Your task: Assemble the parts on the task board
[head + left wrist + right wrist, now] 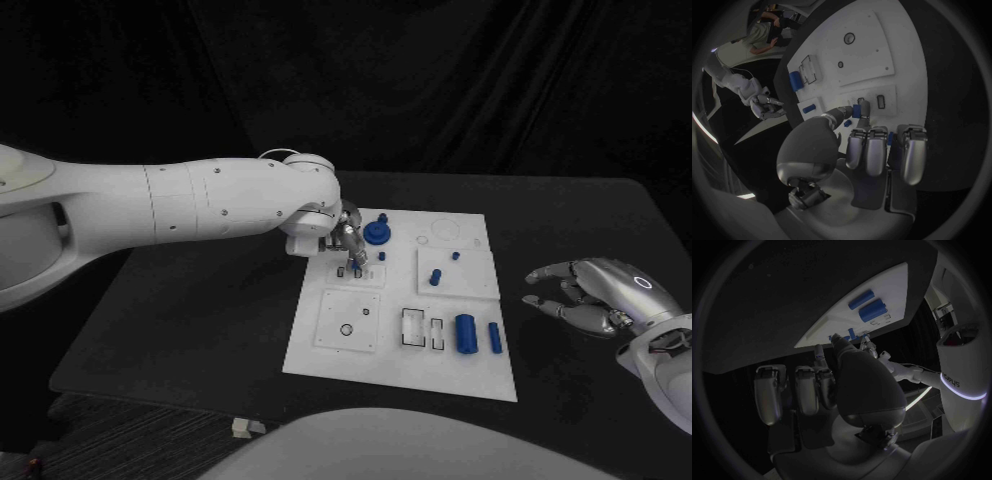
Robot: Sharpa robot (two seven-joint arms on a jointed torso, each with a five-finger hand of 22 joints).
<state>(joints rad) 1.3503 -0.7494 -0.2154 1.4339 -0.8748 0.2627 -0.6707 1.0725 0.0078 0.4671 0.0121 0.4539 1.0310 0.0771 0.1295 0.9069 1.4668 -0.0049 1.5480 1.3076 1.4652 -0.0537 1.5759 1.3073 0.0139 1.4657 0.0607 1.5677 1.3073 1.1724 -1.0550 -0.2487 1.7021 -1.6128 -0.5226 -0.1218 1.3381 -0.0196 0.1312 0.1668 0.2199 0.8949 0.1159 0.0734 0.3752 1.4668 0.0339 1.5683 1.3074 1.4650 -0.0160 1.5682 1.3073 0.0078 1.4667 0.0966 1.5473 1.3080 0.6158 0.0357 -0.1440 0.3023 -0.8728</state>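
Left robot hand (pixel 343 243) pinches a small blue peg (pixel 856 111) over the task board (pixel 361 355); right robot hand (pixel 594 295) hovers beside the board, fingers spread, holding nothing.

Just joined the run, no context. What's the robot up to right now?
It is assembling small blue parts on the white task board. The left hand is over the board's far-left area, pinching a small blue piece just above a slot there. The right hand hovers off the board's right edge, fingers apart, holding nothing. A large blue cylinder and a thinner blue one lie near the board's near-right corner.
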